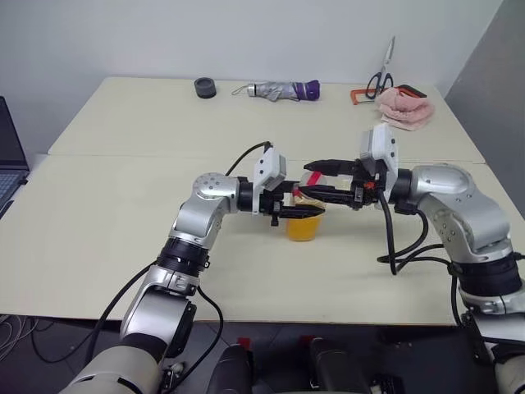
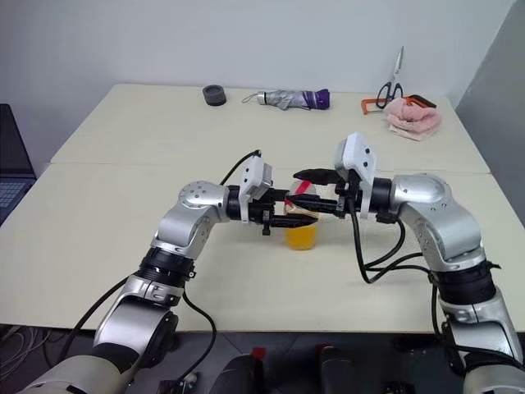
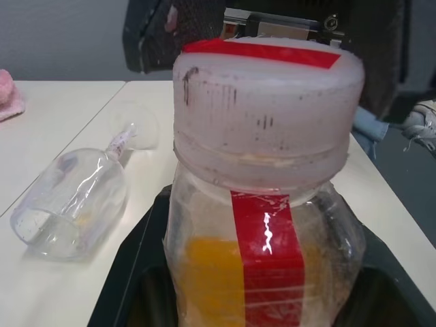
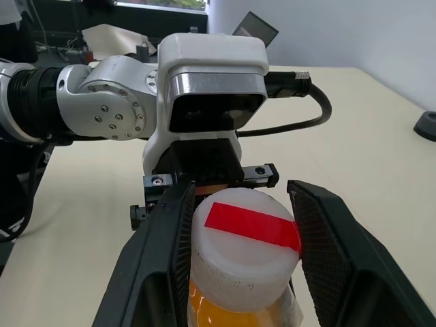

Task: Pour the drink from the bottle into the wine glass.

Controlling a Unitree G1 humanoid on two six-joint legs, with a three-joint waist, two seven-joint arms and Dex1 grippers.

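Observation:
In the air over the table's middle is the bottle (image 1: 303,222), a small clear one with the orange drink (image 3: 208,279) in its lower part. A red strip runs down its side, and the cap (image 4: 242,252) is white with a red strip across the top. My left gripper (image 1: 314,210) reaches in from the left and is shut on the bottle's body below the cap. From the right, my right gripper (image 4: 242,197) is shut on the cap, with a finger on each side. The wine glass (image 3: 71,204) lies on its side on the table beyond the bottle.
Along the table's far edge lie a black tape roll (image 1: 204,87), a folded umbrella (image 1: 279,90), scissors (image 1: 380,78) and a pink cloth (image 1: 404,107). A laptop (image 1: 10,156) sits at the far left. A seam (image 1: 123,156) joins two tabletops.

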